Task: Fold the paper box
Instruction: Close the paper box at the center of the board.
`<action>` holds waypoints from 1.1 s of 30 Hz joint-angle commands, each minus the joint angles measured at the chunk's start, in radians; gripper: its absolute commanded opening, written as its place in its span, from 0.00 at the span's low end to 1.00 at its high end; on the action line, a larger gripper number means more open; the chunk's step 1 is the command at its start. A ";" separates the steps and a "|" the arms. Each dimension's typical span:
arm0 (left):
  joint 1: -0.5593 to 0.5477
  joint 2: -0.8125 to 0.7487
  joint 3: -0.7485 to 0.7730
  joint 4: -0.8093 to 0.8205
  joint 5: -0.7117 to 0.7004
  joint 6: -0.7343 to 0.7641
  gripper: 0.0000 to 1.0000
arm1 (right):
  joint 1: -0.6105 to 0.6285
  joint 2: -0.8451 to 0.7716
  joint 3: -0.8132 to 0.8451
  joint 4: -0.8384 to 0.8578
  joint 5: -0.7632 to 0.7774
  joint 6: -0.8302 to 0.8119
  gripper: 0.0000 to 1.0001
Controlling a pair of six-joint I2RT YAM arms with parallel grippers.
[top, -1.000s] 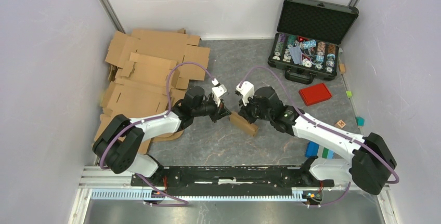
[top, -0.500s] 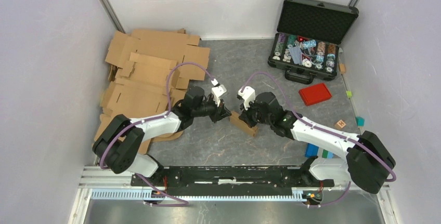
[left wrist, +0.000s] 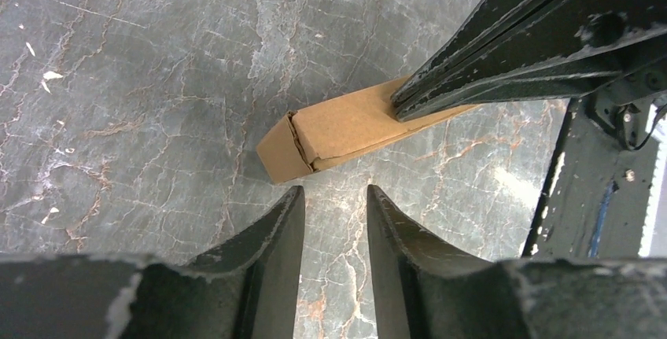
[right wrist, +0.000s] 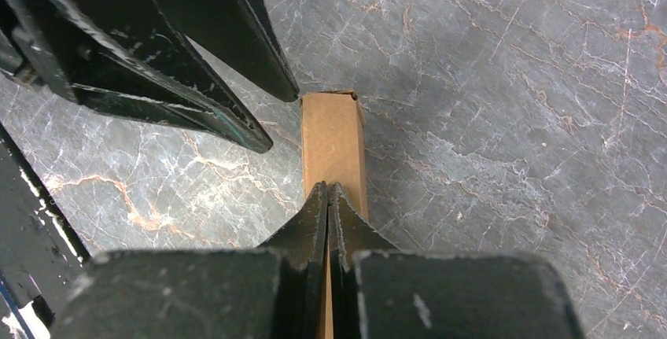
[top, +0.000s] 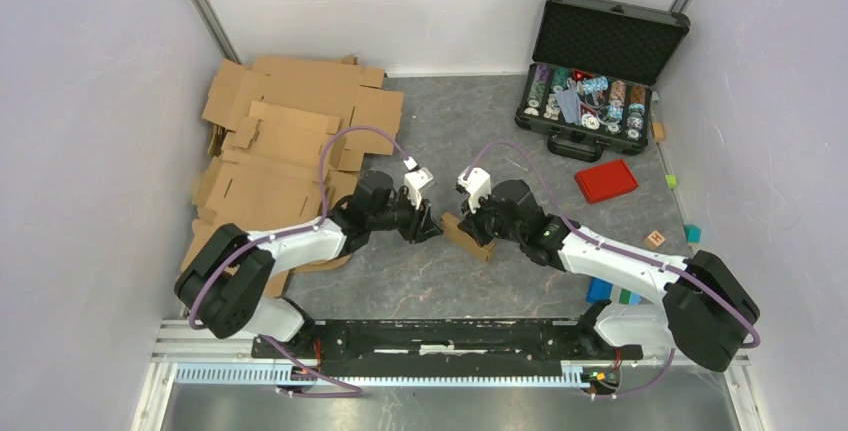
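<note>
The paper box [left wrist: 346, 130] lies flat on the grey bench [left wrist: 141, 79] at mid-bench, between the two tools. Its long axis runs slantwise from the left tool [left wrist: 333, 193] toward the right arm [top: 610, 256]. The end with the tucked flap seam faces the left tool and sits just ahead of its fingertips, not between them. Those fingers are spread with only bare bench in the gap, and they look just clear of the cardboard.

The right tool [right wrist: 326, 191] is pressed together. Its joined tips rest on the box's top face, in line with the long axis, so it seems to pin the box rather than pinch it. Both arms reach low and forward with forearms angled inward, and the left arm [top: 300, 241] comes in from the opposite side. The left tool is the nearer to the seamed end, so any work on that flap likely falls to it, by going in across the box's length
</note>
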 commanded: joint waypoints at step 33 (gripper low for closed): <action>0.084 0.069 0.091 0.108 0.010 -0.234 0.44 | -0.011 0.063 0.005 -0.100 -0.018 -0.035 0.00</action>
